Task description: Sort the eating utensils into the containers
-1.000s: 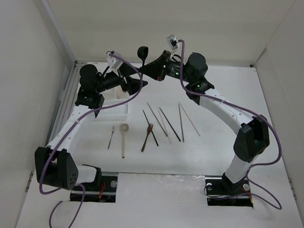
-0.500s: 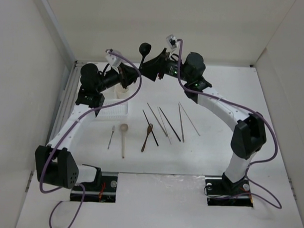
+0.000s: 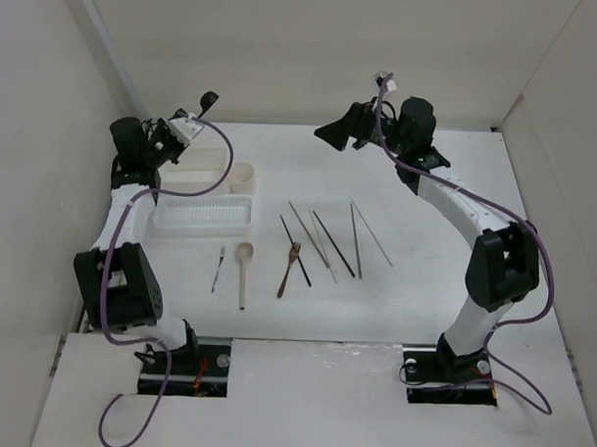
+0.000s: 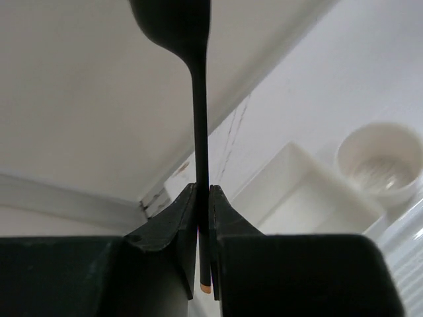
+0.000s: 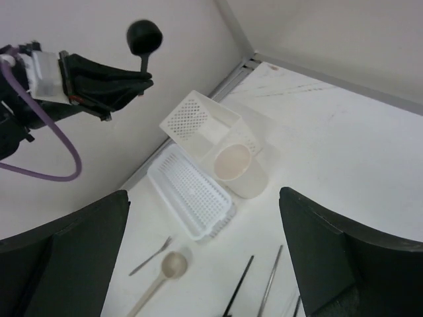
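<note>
Your left claw [image 4: 201, 198], high over the counter's [image 3: 424, 287] far-left corner, pinches the dark spoon [image 4: 200, 99] upright; right claw [image 3: 329, 134] gapes wide.

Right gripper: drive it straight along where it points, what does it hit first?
Unclear. The small round cream cup shows near centre between the right gripper's open fingers in its wrist view, well beyond the tips, but depth is unclear, so whether its path meets the cup, the shallow white ribbed tray beside it or something beyond them can't be told.
</note>
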Robot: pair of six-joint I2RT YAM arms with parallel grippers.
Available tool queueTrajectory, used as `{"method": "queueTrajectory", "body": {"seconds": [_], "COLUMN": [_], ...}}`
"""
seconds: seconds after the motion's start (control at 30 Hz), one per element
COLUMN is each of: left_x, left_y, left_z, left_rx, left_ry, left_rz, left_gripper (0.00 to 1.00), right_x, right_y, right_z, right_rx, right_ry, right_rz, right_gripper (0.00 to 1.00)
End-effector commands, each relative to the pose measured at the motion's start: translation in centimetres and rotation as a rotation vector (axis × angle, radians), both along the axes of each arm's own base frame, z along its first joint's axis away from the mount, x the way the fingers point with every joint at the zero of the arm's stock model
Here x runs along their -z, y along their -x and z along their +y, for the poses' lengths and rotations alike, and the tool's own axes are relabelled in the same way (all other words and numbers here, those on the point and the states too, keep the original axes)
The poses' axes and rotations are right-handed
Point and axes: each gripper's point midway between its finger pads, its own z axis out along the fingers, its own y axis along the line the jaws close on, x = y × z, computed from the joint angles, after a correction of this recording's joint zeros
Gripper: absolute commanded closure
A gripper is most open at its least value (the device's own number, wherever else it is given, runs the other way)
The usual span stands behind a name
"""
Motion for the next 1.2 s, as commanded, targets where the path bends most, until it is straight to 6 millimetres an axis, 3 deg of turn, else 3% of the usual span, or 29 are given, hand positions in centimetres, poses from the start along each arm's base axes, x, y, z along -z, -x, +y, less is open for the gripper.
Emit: {"method": "queueTrajectory", "body": {"seconds": [0.0, 0.03, 0.07, 0.13, 0.17, 0.23, 0.27, 0.33, 0.53, 0.57, 0.6, 0.73, 0.9, 1.03, 1.07, 1.17], "left_x": [0.6, 1.0, 2.6, 3.5, 3.4, 5.8, 5.0, 7.2, 9.4, 10.8, 10.2, 10.8, 13.5, 13.6, 14.1, 13.8], "left_y": [-1.1, -1.6, -2.0, -2.5, -2.9, -3.3, -3.9, -3.7, -2.7, -2.6, -2.7, -2.9, -2.5, -2.5, -2.2, -2.6], "left_z": [1.6, 1.8, 2.1, 2.4, 2.7, 2.9, 3.2, 3.8, 5.1, 5.5, 5.6, 6.5, 6.7, 7.0, 7.2, 7.4], "left_rx": [0.148, 0.167, 0.187, 0.223, 0.217, 0.245, 0.251, 0.276, 0.342, 0.347, 0.344, 0.358, 0.403, 0.391, 0.394, 0.380], "left_ry": [-0.383, -0.444, -0.504, -0.627, -0.640, -0.633, -0.670, -0.658, -0.755, -0.739, -0.742, -0.731, -0.770, -0.784, -0.793, -0.809], "left_rz": [-0.121, -0.137, -0.125, -0.159, -0.162, -0.080, -0.089, -0.013, 0.025, 0.061, 0.055, 0.089, 0.125, 0.138, 0.151, 0.139], "left_gripper": [1.00, 1.00, 1.00, 1.00, 1.00, 1.00, 1.00, 1.00, 1.00, 1.00, 1.00, 1.00, 1.00, 1.00, 0.97, 0.61], "right_x": [-2.2, -2.1, -1.5, -1.2, -1.4, -1.1, -1.0, -0.3, -0.2, -0.2, -0.2, 0.2, 0.2, 0.0, 0.0, 0.2], "right_y": [0.5, -0.4, -0.7, -1.8, -2.1, -2.8, -3.2, -3.9, -4.9, -5.1, -5.1, -5.3, -5.4, -5.4, -5.5, -5.5], "right_z": [-1.1, -2.3, -2.2, -3.3, -3.2, -3.5, -3.4, -3.6, -3.3, -3.2, -3.2, -3.2, -3.3, -3.3, -3.4, -3.4], "right_rx": [0.036, 0.071, 0.071, 0.089, 0.090, 0.099, 0.098, 0.098, 0.098, 0.098, 0.098, 0.097, 0.106, 0.106, 0.115, 0.115], "right_ry": [0.046, 0.052, 0.057, 0.060, 0.058, 0.060, 0.061, 0.065, 0.065, 0.065, 0.065, 0.071, 0.071, 0.071, 0.072, 0.075], "right_rz": [-0.112, -0.119, -0.106, -0.102, -0.107, -0.103, -0.101, -0.091, -0.090, -0.090, -0.090, -0.072, -0.072, -0.072, -0.072, -0.063], "right_gripper": [0.00, 0.00, 0.00, 0.00, 0.00, 0.00, 0.00, 0.00, 0.00, 0.00, 0.00, 0.00, 0.00, 0.00, 0.00, 0.00]}}
